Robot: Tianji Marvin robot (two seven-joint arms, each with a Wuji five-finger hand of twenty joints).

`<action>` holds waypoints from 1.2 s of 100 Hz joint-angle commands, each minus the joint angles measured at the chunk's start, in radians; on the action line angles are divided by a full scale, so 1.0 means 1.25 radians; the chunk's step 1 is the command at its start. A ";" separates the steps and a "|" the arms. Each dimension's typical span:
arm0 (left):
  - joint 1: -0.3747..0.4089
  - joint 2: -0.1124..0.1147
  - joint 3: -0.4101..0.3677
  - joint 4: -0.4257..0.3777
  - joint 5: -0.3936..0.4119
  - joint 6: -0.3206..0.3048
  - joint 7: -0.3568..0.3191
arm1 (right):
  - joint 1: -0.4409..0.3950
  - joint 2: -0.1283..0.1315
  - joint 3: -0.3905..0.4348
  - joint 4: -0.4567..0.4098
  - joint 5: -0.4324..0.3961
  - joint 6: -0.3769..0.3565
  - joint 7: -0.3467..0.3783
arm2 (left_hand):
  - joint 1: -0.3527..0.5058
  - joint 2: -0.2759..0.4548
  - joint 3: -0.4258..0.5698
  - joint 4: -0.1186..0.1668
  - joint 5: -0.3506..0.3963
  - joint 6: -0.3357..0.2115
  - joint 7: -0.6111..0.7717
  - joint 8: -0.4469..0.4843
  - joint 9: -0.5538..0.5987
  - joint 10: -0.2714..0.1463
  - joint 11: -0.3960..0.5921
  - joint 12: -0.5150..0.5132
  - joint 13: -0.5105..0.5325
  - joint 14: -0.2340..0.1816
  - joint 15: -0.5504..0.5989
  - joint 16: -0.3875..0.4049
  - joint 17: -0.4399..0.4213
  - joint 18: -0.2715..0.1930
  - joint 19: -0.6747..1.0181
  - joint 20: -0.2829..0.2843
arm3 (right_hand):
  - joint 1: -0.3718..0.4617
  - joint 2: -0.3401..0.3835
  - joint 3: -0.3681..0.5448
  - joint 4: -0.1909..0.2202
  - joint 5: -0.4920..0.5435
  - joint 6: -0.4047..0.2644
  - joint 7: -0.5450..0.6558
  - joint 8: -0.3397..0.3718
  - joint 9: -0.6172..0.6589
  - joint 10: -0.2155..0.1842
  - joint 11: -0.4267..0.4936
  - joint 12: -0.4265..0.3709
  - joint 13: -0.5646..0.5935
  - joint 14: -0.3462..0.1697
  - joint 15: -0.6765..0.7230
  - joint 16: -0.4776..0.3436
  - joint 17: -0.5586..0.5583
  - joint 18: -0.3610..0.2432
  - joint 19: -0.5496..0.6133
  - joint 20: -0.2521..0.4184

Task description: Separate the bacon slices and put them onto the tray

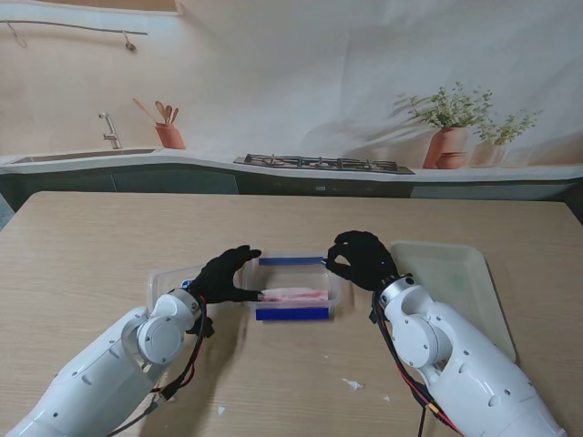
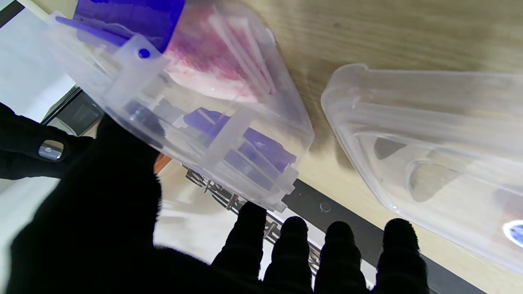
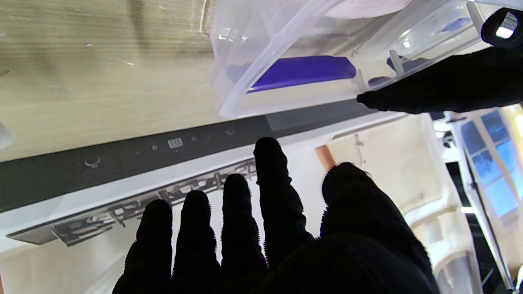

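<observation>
At the desk's centre, the pink bacon slices (image 1: 294,294) are lying in the clear blue-clipped plastic container (image 1: 293,313). The black-gloved left hand (image 1: 224,276) and right hand (image 1: 361,259) are flanking it, fingers spread, holding nothing. Steady the container, then pinch one slice only; the pale rectangular tray (image 1: 474,282) is waiting toward the right edge.

No text, label, brand, number or sign can be read in any of the views. The blue bands on the clear container (image 1: 293,295) are plain, with no lettering made out. A small blue-and-white mark is seen on the clear lid (image 2: 515,231) in the left wrist view, but it is cut off at the edge and too blurred to be read.
</observation>
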 commanded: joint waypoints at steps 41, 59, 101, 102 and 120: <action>0.004 0.000 -0.006 -0.006 -0.014 0.000 -0.023 | 0.047 -0.012 -0.033 -0.047 0.046 -0.090 0.029 | -0.011 0.001 0.006 0.024 -0.020 0.005 0.006 0.002 -0.016 -0.032 -0.001 0.000 -0.021 -0.022 -0.005 0.005 -0.014 0.000 -0.040 0.007 | -0.056 -0.061 0.228 0.012 -0.002 -0.016 0.026 -0.047 0.103 0.026 0.066 0.029 0.153 0.049 0.132 0.074 0.096 0.009 0.288 -0.044; 0.003 0.001 -0.005 -0.005 -0.012 -0.002 -0.025 | 0.093 -0.027 -0.095 -0.024 0.172 -0.032 0.084 | -0.011 0.005 0.001 0.025 -0.018 0.008 0.005 0.001 -0.012 -0.033 0.005 -0.006 -0.021 -0.022 -0.005 0.007 -0.012 0.000 -0.039 0.007 | -0.054 -0.061 0.238 0.016 0.007 0.006 0.021 -0.047 0.110 0.039 0.066 0.029 0.170 0.069 0.139 0.077 0.065 0.005 0.433 -0.106; 0.004 0.003 -0.010 -0.004 -0.008 -0.007 -0.026 | 0.169 -0.043 -0.195 0.049 0.267 0.088 0.151 | -0.007 0.003 0.001 0.026 -0.014 0.015 0.003 0.001 -0.004 -0.031 0.019 -0.021 -0.021 -0.024 -0.003 0.012 -0.012 -0.001 -0.039 0.006 | -0.076 -0.063 0.209 0.016 0.012 0.022 0.006 -0.040 0.105 0.053 0.066 0.029 0.161 0.081 0.145 0.080 0.040 0.008 0.465 -0.133; 0.004 0.003 -0.010 -0.005 -0.008 -0.007 -0.026 | 0.170 -0.043 -0.197 0.050 0.268 0.090 0.152 | -0.008 0.003 0.001 0.026 -0.014 0.014 0.003 0.001 -0.004 -0.032 0.019 -0.022 -0.021 -0.024 -0.003 0.012 -0.012 -0.001 -0.039 0.006 | -0.076 -0.063 0.209 0.016 0.012 0.021 0.005 -0.040 0.107 0.053 0.067 0.030 0.161 0.081 0.145 0.080 0.040 0.009 0.465 -0.134; 0.004 0.003 -0.012 -0.006 -0.007 -0.007 -0.026 | 0.176 -0.049 -0.215 0.061 0.292 0.112 0.155 | -0.008 0.003 0.001 0.026 -0.014 0.015 0.003 0.001 -0.004 -0.029 0.022 -0.028 -0.021 -0.023 -0.004 0.013 -0.013 -0.001 -0.039 0.006 | -0.072 -0.059 0.195 0.018 0.014 0.024 0.001 -0.036 0.106 0.058 0.074 0.033 0.165 0.091 0.156 0.085 0.044 0.018 0.475 -0.137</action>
